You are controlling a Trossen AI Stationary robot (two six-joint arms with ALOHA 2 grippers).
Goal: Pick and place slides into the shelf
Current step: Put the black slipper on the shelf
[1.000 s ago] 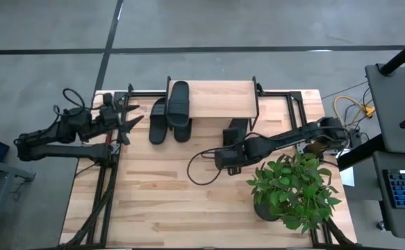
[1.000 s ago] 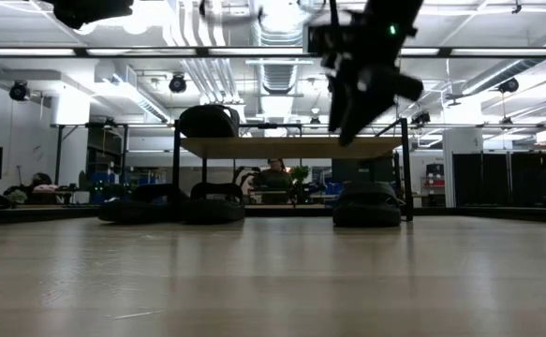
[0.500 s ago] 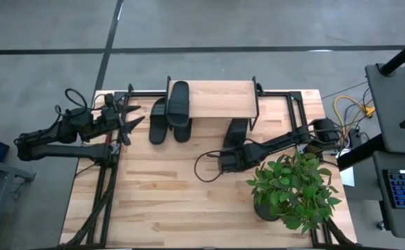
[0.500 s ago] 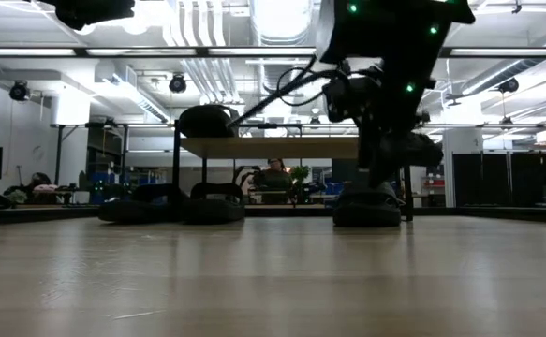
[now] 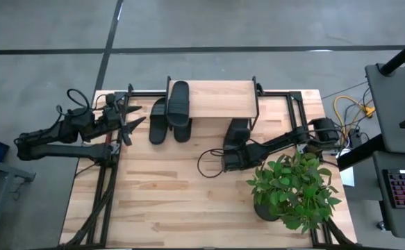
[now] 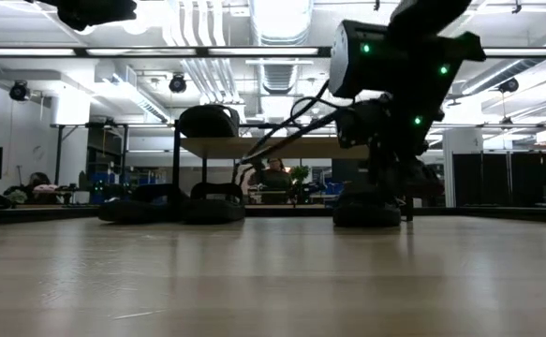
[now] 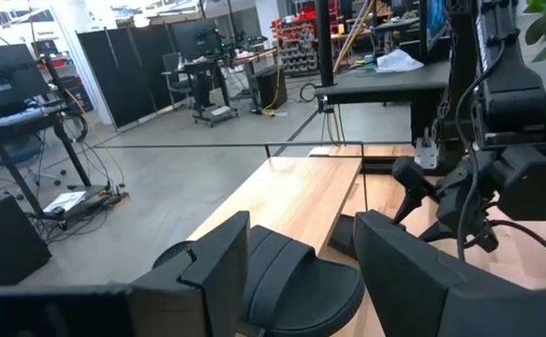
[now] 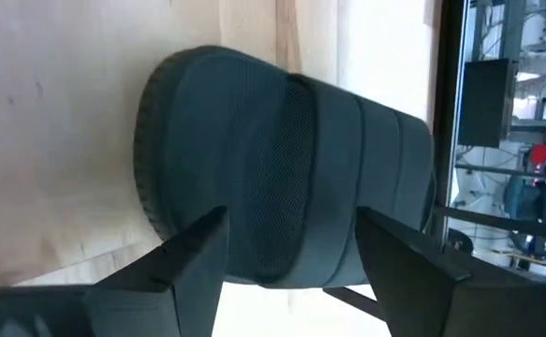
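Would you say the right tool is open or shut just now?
Open: the right tool shows its fingers spread either side of the slide, not yet gripping it.

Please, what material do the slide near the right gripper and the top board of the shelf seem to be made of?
The slide looks like matte black foam or rubber: its sole edge is finely ribbed and its wide strap shows a mesh-like texture, perhaps fabric. The shelf top board looks like light wood or wood laminate, pale with a smooth, even surface; its thin frame looks like black metal.
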